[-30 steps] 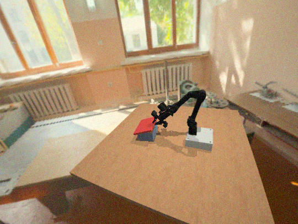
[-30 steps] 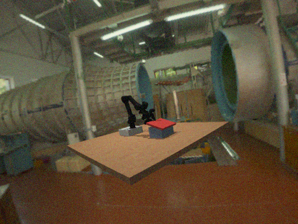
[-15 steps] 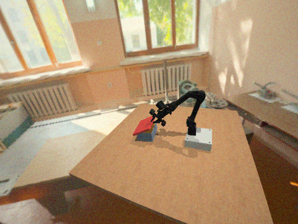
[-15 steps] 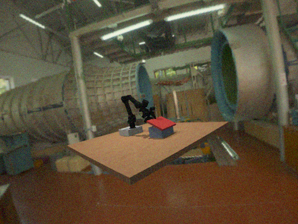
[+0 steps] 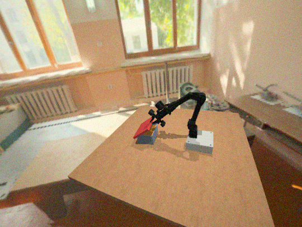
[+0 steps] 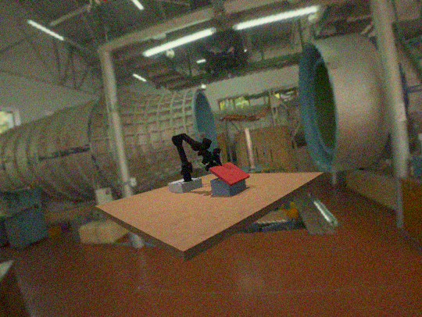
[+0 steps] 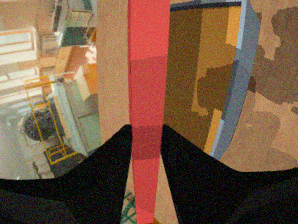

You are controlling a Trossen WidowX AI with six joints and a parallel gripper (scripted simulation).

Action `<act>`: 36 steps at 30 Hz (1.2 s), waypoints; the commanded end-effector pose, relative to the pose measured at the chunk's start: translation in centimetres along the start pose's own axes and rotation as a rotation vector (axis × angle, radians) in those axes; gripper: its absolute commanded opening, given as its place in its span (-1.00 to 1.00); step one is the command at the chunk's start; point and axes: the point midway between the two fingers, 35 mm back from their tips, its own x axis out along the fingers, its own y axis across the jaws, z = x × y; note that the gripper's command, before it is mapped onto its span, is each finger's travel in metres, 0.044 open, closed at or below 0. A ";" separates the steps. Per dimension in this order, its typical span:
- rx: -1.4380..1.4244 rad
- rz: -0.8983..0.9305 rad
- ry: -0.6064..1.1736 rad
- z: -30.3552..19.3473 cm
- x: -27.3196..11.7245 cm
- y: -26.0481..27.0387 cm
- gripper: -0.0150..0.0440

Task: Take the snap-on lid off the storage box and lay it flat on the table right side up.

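The red lid [image 5: 143, 128] [image 6: 230, 173] [image 7: 148, 45] is tilted steeply over the blue storage box [image 5: 146, 139] [image 6: 228, 188] [image 7: 241, 75]. Its edge on the arm's side is raised and its far edge is low, near the box's far rim; whether it touches that rim I cannot tell. My gripper [image 5: 152, 121] [image 7: 145, 129] is shut on the lid's raised edge, one finger on each face. The box stands upright on the table, and its orange-brown inside shows under the raised side of the lid. In the exterior view the lid hides my fingertips.
The arm's grey base block [image 5: 199, 142] [image 6: 184, 185] stands on the wooden table [image 5: 168, 179] [image 6: 168, 222], to the right of the box in the top view. The table's left edge runs near the box in that view.
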 end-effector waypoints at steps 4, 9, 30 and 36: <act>0.002 0.007 -0.003 0.0 0.0 1.4 -0.49; 0.002 0.008 -0.003 0.0 0.0 2.3 -0.49; 0.002 0.008 -0.003 0.0 -1.5 4.6 -0.49; 0.002 0.008 -0.003 0.0 -2.0 5.2 -0.49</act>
